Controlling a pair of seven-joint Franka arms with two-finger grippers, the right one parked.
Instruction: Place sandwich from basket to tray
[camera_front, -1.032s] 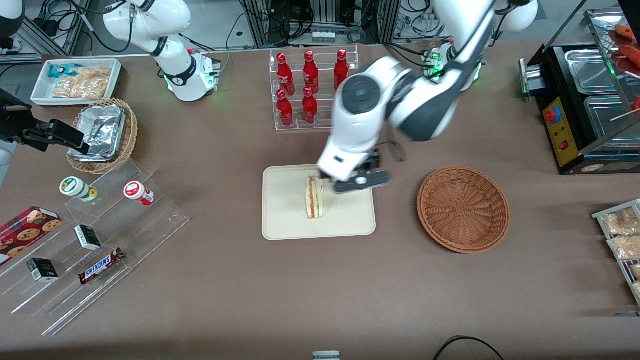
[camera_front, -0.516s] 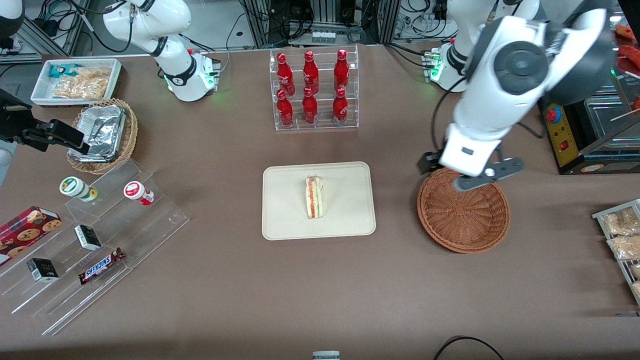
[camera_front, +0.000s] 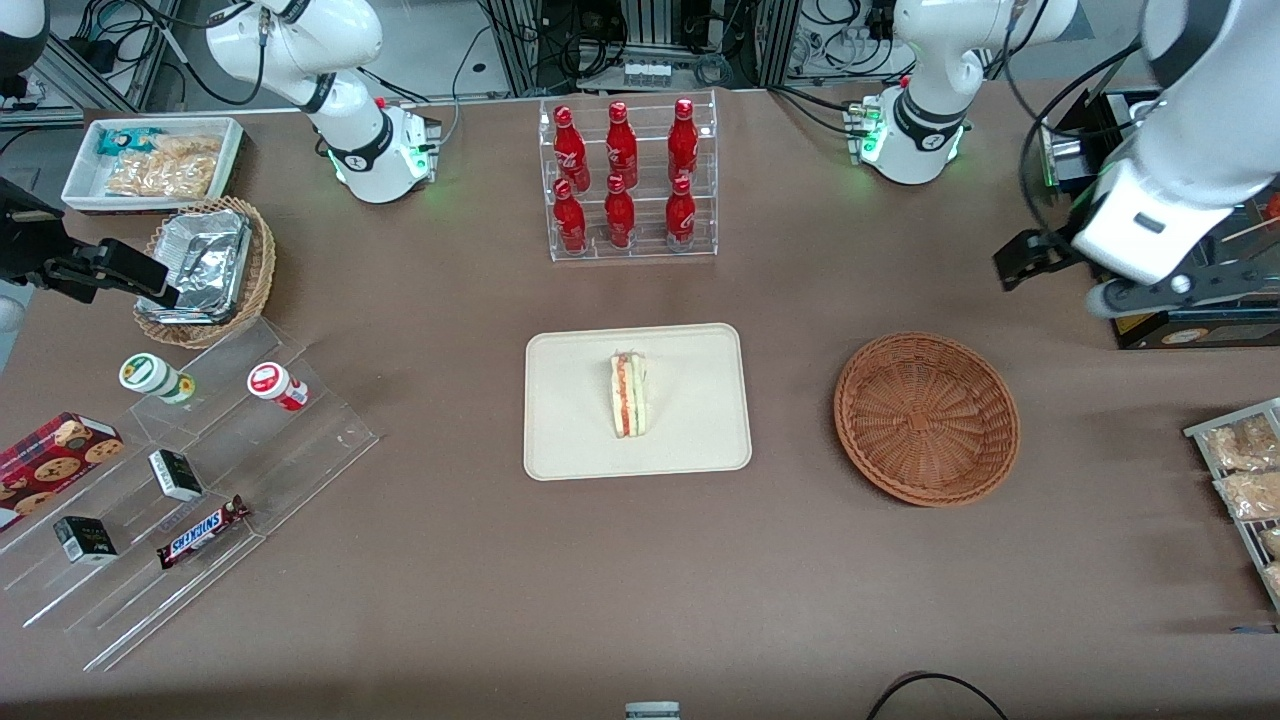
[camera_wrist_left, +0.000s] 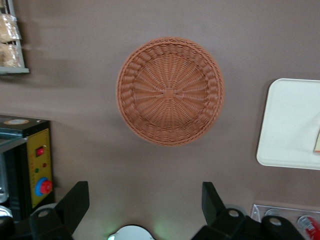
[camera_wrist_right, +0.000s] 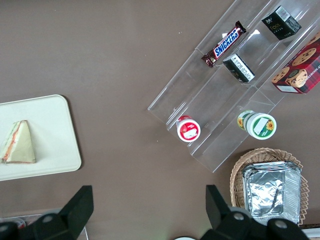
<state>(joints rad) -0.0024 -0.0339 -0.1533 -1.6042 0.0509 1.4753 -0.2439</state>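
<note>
The sandwich (camera_front: 629, 395) stands on its edge on the cream tray (camera_front: 690, 440), its orange and green filling facing up; the parked arm's wrist view also takes in the sandwich (camera_wrist_right: 19, 144) and the tray (camera_wrist_right: 50, 120). The reddish-brown wicker basket (camera_front: 925, 418) beside the tray holds nothing. My left gripper (camera_front: 1080, 285) hangs high over the table toward the working arm's end, farther from the front camera than the basket. It is open, with nothing between the fingers. In the left wrist view the gripper (camera_wrist_left: 145, 200) looks down on the basket (camera_wrist_left: 170, 90) and a corner of the tray (camera_wrist_left: 290, 125).
A clear rack of red bottles (camera_front: 625, 175) stands farther from the camera than the tray. A black warming appliance (camera_front: 1160, 200) and a rack of snack packets (camera_front: 1240, 470) sit at the working arm's end. A stepped acrylic shelf (camera_front: 190, 470), foil-lined basket (camera_front: 205, 270) and white bin (camera_front: 150, 160) lie toward the parked arm's end.
My gripper has left the sandwich on the tray, passed over the basket and moved up toward the working arm's end. The sandwich has stayed put.
</note>
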